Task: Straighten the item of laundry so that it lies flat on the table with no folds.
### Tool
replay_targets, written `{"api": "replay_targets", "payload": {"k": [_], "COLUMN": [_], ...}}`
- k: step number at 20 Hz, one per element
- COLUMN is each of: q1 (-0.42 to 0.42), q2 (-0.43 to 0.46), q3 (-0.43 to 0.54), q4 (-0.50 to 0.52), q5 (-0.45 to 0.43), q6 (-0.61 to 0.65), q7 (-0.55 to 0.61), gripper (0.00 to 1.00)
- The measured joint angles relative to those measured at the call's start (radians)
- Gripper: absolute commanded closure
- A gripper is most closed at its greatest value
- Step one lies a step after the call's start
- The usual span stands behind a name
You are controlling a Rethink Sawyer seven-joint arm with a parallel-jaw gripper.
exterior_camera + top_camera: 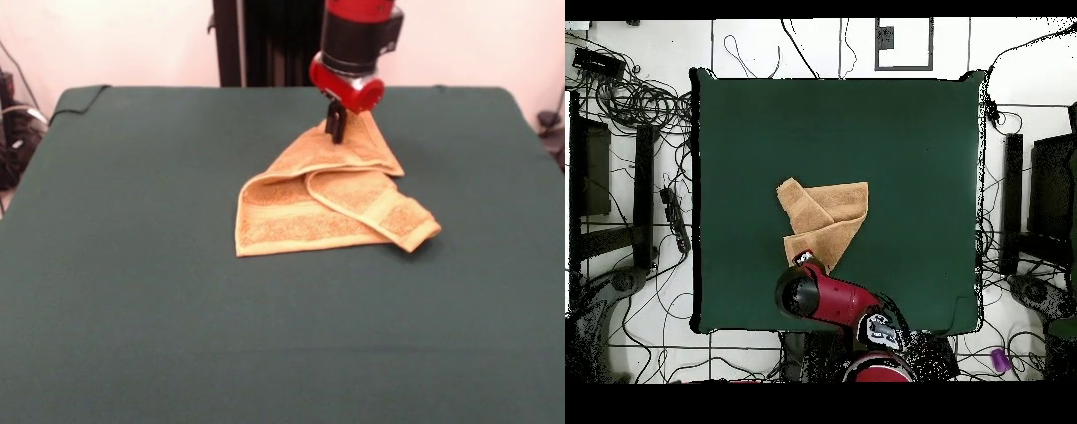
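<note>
The orange-tan towel [327, 208] lies crumpled on the green table [132, 283], right of the middle, with one flap folded over itself and a thick fold pointing right. Its far corner lies low beneath my gripper [335, 132]. The black fingers [336, 126] are pinched on that corner, just above the cloth. In the overhead view the towel [827, 220] lies mid-table [915, 150], and the red wrist [805, 290] covers the gripper and the towel's corner nearest the robot. The white tag does not show.
The black pedestal [265, 40] stands behind the table's far edge. Cables [635, 100] and dark equipment [590, 165] lie on the floor round the table. A black cord [79, 102] hangs at the far left corner.
</note>
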Motion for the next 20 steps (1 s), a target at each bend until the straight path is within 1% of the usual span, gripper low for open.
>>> {"api": "replay_targets", "payload": {"k": [3,6,8,12,18,20], "q1": [-0.007,-0.023,-0.089,-0.218,-0.343,-0.374], "q2": [-0.018,-0.056,-0.169,-0.315,-0.415,-0.431], "q3": [0.000,0.001,0.012,0.036,0.079,0.093], "q4": [0.004,0.017,0.053,0.092,0.117,0.122], "q5": [-0.006,-0.017,-0.056,-0.105,-0.158,-0.179], "q6": [0.003,0.019,0.088,0.178,0.196,0.196], "q7": [0.000,0.000,0.000,0.000,0.000,0.000], "gripper": [1.00,1.00,1.00,1.00,1.00,1.00]}}
